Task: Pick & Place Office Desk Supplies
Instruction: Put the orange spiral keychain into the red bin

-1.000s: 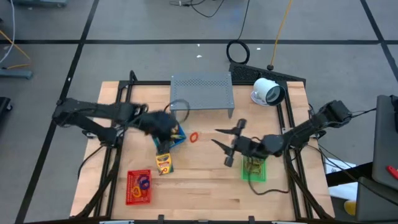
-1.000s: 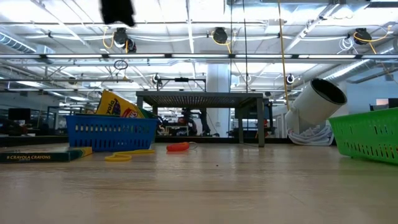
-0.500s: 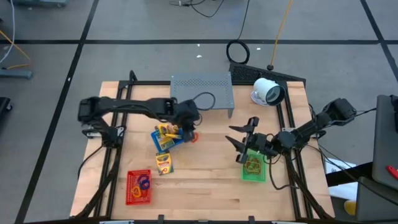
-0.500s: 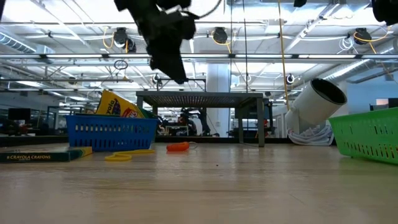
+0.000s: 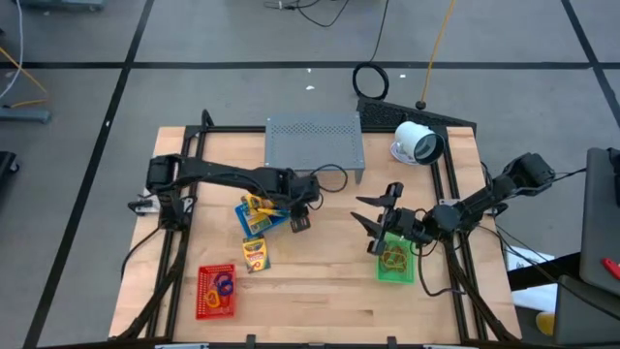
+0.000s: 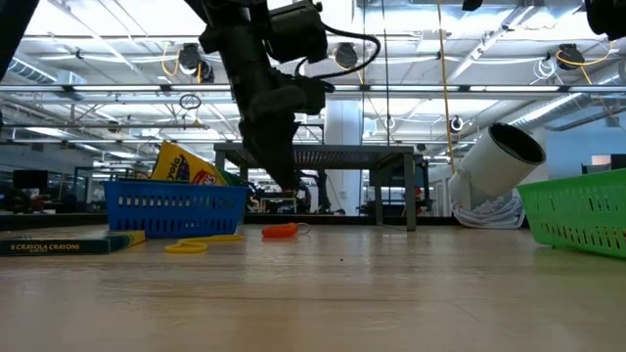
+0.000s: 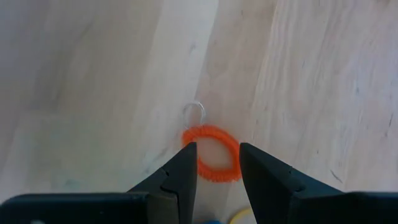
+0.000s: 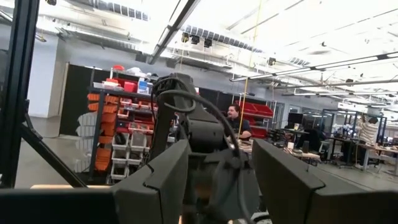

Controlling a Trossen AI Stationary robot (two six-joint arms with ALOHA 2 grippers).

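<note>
An orange coiled loop (image 7: 219, 130) lies flat on the wood near the table's middle, with a small clear ring (image 7: 193, 112) beside it. It also shows in the low view as the orange loop (image 6: 281, 231). My left gripper (image 7: 217, 148) hangs open just above it, pointing steeply down, one finger on either side and not touching. In the high view my left gripper (image 5: 298, 219) covers the loop. My right gripper (image 5: 368, 213) stands open in the air, tipped upward, over the far left corner of the green basket (image 5: 395, 264).
The blue basket (image 5: 258, 215) with a crayon pack stands just left of my left gripper. Another crayon pack (image 5: 255, 255) lies nearer. The red basket (image 5: 217, 291) holds loops. A yellow loop (image 6: 201, 244) lies by the blue basket. The grey stand (image 5: 315, 141) and white device (image 5: 417, 143) stand at the far edge.
My left gripper has swung from above the blue basket toward the table's right edge and sunk until it hangs just over the orange loop. My right gripper drew back a little toward the right edge and tipped upward, then kept still.
</note>
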